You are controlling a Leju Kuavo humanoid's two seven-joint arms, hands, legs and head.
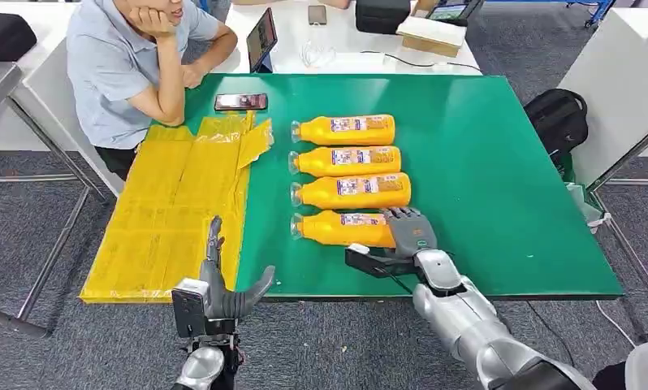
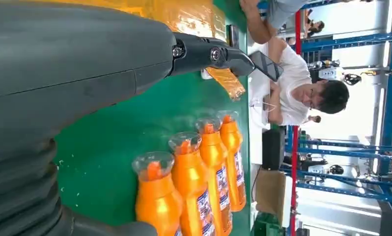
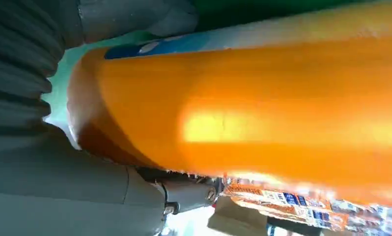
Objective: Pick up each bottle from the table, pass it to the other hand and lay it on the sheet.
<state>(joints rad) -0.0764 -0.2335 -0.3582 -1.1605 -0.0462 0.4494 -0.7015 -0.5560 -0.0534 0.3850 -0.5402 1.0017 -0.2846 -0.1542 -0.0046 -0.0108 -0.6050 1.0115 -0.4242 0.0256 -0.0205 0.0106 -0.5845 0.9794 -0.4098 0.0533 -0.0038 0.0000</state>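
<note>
Right hand on the nearest bottle, lower centre of the head view.

The right hand (image 1: 408, 231) wraps the base end of the nearest orange plastic bottle (image 1: 341, 228), which lies on the green table (image 1: 483, 179). It looks rigid, smooth, probably slippery and fairly heavy; mid-body is the safest hold. The left hand (image 1: 223, 288) hovers open and empty beside the crinkled yellow sheet (image 1: 174, 211).
</note>
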